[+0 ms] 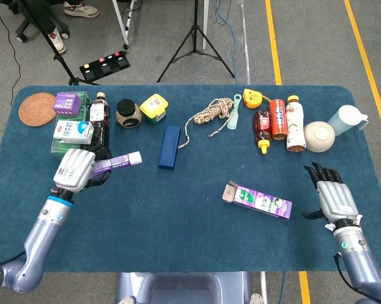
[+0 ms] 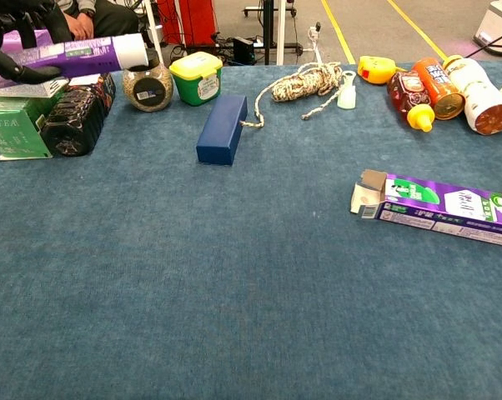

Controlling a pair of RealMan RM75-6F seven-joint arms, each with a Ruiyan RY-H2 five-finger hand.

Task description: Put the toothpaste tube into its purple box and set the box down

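Toothpaste tube is sitting in the grip of the left hand, whose fingers are wrapping around its purple body while the white cap end is sticking out to the hand's right. In the chest view the tube is being held level and clear of the table, with dark fingertips curling under its near end. Directly behind that hand a dark bottle is lying beside a green tea box, with a small white carton resting on top. Further right of the hand, a dark blue case is lying flat on the cloth.

The purple box is lying on its side well to the right of the left hand, between the two hands and nearer the right one, with its open flap end pointing toward the left hand. The right hand is hovering just beyond the box's far end, not touching it, fingers spread apart and holding nothing. Behind the right hand, a cream bowl and a pale blue jug are standing near the table's back edge.
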